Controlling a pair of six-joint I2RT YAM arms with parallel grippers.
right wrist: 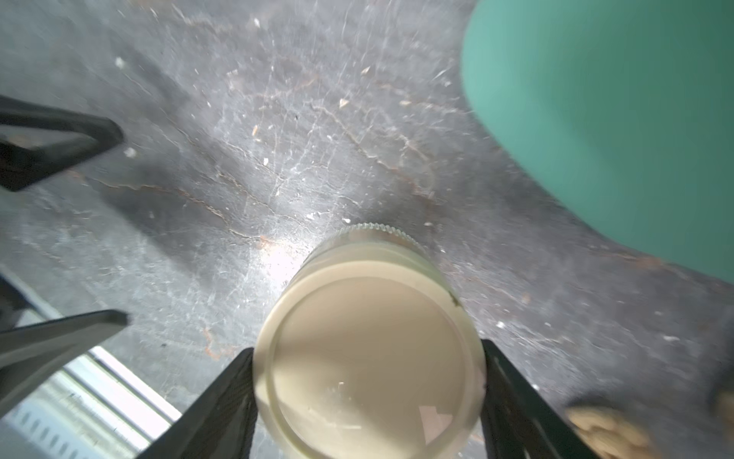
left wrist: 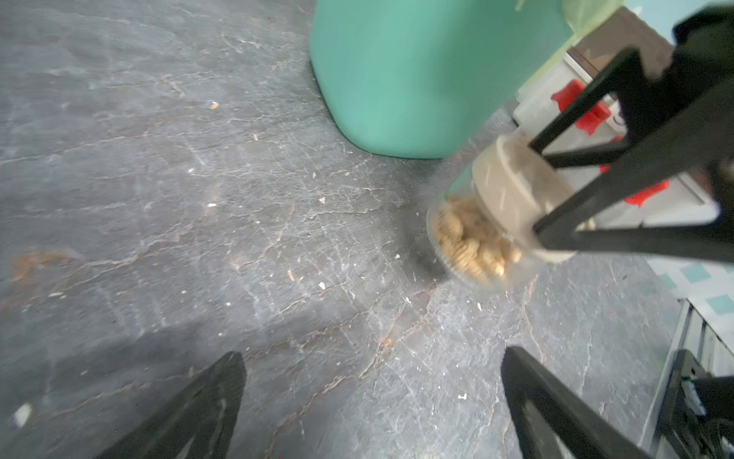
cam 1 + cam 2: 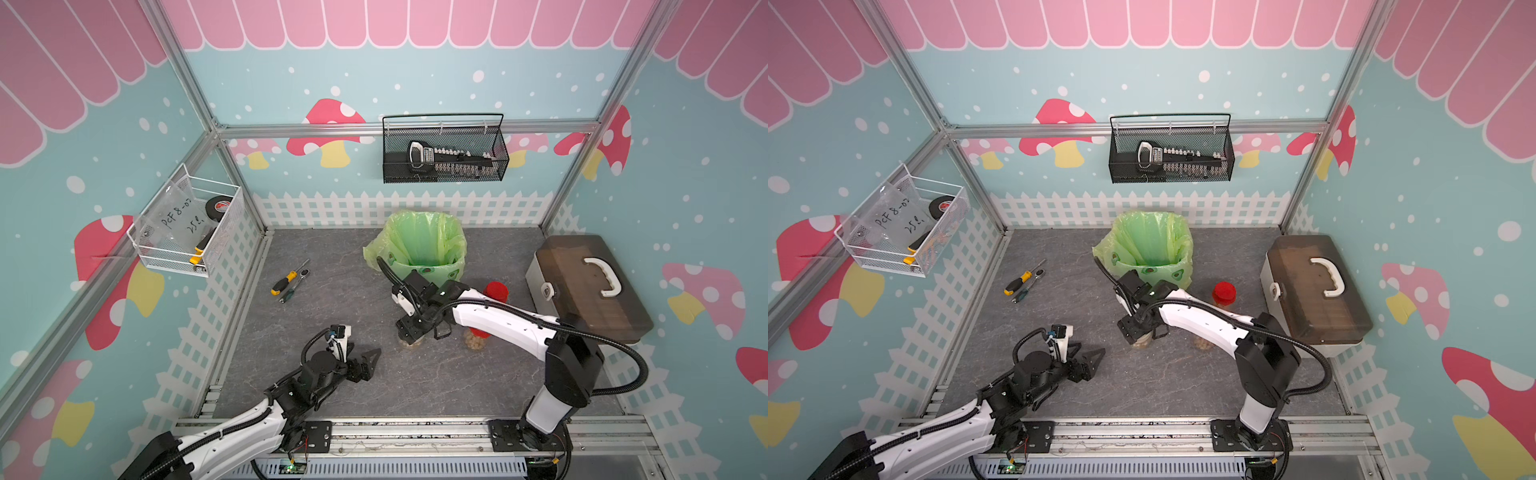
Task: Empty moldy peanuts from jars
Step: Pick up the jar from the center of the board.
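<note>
Right tool (image 1: 366, 349) clamps beige lid (image 1: 369, 373), left tool (image 2: 373, 355) gapes, bag (image 3: 178, 216) reads "PcF 8".

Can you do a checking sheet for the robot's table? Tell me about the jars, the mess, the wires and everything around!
Surface: grey tabletop, flecked with small crumbs.
Job's things: beige-lidded jar holds peanuts, lid on; far red-lidded jar and near red-lidded jar, both capped; bin with green bag behind them.
Clutter: two hand tools lying loose.
End effectors: right end effector shut on the beige lid; left end effector open, empty.
Cables: black hoses along both arms, no snag seen.
Surroundings: closed toolbox; black mesh basket and white wire basket on the walls.
</note>
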